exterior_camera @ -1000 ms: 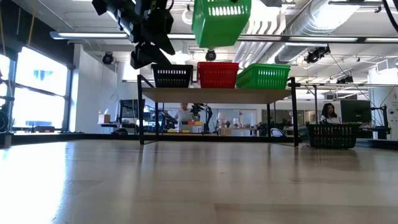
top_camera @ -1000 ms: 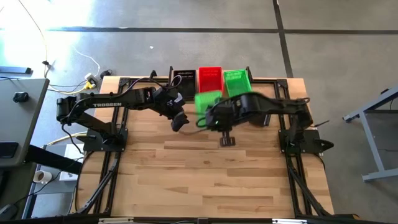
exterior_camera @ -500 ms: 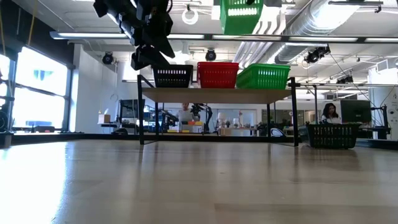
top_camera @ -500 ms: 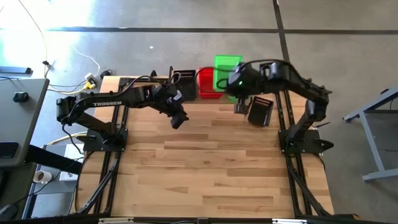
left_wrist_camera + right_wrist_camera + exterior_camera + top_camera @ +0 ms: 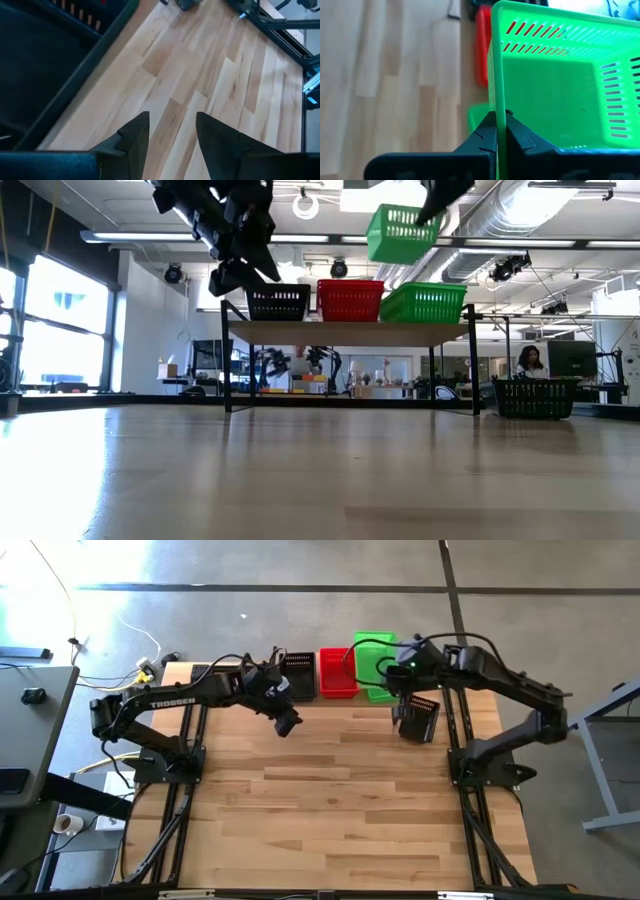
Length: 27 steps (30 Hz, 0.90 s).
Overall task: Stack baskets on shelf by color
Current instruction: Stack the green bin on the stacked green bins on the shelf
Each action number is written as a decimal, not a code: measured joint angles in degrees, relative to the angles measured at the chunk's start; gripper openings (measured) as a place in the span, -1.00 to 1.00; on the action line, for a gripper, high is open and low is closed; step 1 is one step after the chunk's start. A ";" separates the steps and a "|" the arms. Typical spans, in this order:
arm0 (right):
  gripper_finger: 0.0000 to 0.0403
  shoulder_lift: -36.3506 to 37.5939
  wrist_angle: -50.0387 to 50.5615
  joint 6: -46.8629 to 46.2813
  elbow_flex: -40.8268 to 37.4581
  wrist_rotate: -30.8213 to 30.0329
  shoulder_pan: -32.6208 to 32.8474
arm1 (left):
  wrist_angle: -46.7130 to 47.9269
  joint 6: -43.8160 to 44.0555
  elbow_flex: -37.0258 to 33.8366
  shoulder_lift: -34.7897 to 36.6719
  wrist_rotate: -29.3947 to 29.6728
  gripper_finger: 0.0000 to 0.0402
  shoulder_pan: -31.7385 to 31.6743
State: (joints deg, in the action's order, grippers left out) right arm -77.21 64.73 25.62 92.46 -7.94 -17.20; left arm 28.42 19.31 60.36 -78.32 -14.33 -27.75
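- Three baskets sit on the shelf [image 5: 350, 332]: black [image 5: 277, 302], red [image 5: 350, 299], green [image 5: 425, 303]
- right gripper [image 5: 500, 131] is pinched tight on another green basket's [image 5: 555, 85] wall, up above the shelf's green one
- left gripper [image 5: 170, 132] is a bit open, holding nothing, near the black one
- "TROSSEN" on the left arm [image 5: 170, 703]

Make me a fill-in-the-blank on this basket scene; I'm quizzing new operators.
1. The right gripper is shut on the rim of a ____ basket.
2. On the shelf, the red basket sits between a green one and a ____ one.
3. The left gripper has its jaws ____ and holds nothing.

Missing: green; black; open
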 joint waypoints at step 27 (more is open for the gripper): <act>-1.00 3.61 -0.68 20.71 -12.81 12.79 -14.56 | -0.02 3.00 0.00 0.00 0.26 -0.23 -0.78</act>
State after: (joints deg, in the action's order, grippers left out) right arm -73.60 64.05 46.33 79.66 4.85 -31.76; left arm 28.40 22.31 60.36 -78.32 -14.07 -28.53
